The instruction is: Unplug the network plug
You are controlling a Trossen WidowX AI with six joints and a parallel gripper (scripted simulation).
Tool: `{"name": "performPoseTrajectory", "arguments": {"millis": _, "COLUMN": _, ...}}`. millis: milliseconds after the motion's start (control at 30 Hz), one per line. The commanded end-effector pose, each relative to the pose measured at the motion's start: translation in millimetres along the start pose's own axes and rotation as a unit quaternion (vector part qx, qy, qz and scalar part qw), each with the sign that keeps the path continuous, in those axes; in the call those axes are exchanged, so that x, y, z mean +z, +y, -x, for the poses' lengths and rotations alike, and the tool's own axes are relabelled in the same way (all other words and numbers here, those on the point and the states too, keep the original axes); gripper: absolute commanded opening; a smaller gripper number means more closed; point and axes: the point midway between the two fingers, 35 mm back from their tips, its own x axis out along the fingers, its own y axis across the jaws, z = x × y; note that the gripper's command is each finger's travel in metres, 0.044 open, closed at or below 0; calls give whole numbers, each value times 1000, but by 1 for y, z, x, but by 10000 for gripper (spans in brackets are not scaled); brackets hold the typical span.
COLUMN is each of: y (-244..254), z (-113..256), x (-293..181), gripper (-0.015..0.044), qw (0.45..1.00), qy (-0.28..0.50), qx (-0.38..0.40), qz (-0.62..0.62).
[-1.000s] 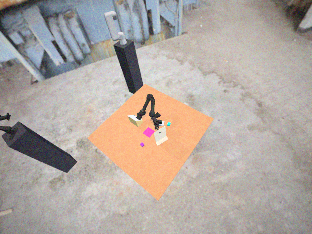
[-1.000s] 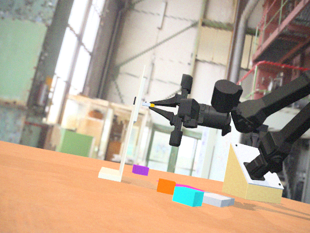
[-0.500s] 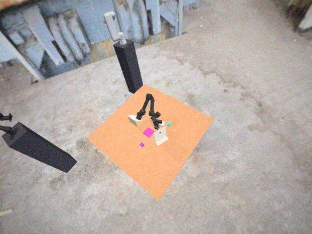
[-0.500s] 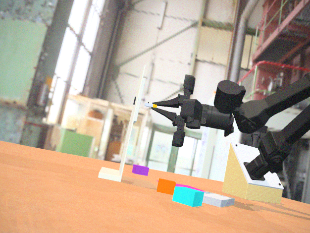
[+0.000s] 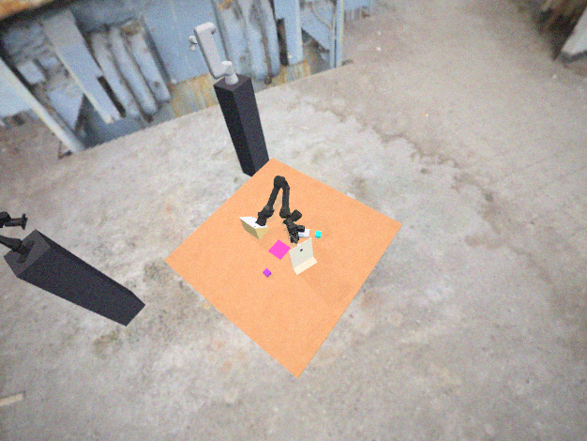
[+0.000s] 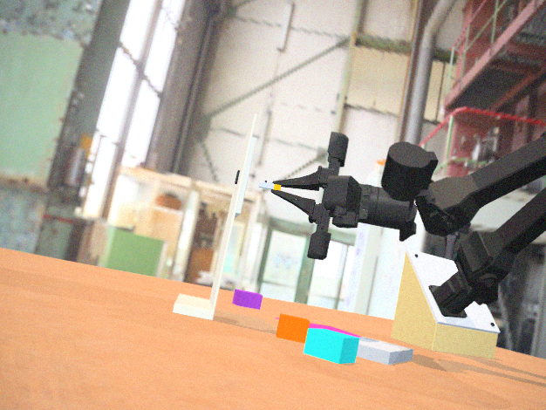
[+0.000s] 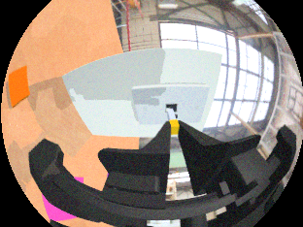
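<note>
The plug, pale with a yellow part (image 6: 276, 187) (image 7: 174, 127), is held at its yellow part between the fingertips. My gripper (image 6: 274, 186) (image 7: 173, 124) is shut on it. The plug's pale front points at the upright panel (image 5: 301, 256) (image 6: 225, 234) (image 7: 109, 113), and a gap shows between plug and panel in the exterior view. The dark socket opening (image 7: 171, 106) shows empty in the wrist view, just beyond the plug. The marked pink square (image 5: 279, 250) (image 7: 59, 206) lies on the table; in the exterior view it is mostly hidden behind blocks.
A cyan block (image 5: 318, 234) (image 6: 331, 346), an orange block (image 6: 292, 327) (image 7: 19, 86) and a flat grey piece (image 6: 384, 351) lie on the table. A purple block (image 5: 266, 272) (image 6: 247, 299) lies beyond the square. The arm stands on a yellowish wedge base (image 5: 254, 229) (image 6: 412, 309).
</note>
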Motion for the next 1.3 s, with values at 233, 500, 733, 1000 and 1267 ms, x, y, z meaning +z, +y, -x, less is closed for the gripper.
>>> {"name": "performPoseTrajectory", "arguments": {"millis": 233, "y": 0, "z": 5, "x": -2, "gripper": 0, "qw": 1000, "qy": 3, "qx": -1, "qz": -2}}
{"name": "performPoseTrajectory", "arguments": {"millis": 500, "y": 0, "z": 9, "x": -2, "gripper": 0, "qw": 1000, "qy": 3, "qx": -1, "qz": -2}}
{"name": "performPoseTrajectory", "arguments": {"millis": 733, "y": 0, "z": 12, "x": -2, "gripper": 0, "qw": 1000, "qy": 3, "qx": 0, "qz": -2}}
{"name": "performPoseTrajectory", "arguments": {"millis": 1000, "y": 0, "z": 15, "x": -2, "gripper": 0, "qw": 1000, "qy": 3, "qx": 0, "qz": -2}}
{"name": "performPoseTrajectory", "arguments": {"millis": 1267, "y": 0, "z": 19, "x": -2, "gripper": 0, "qw": 1000, "qy": 3, "qx": 0, "qz": -2}}
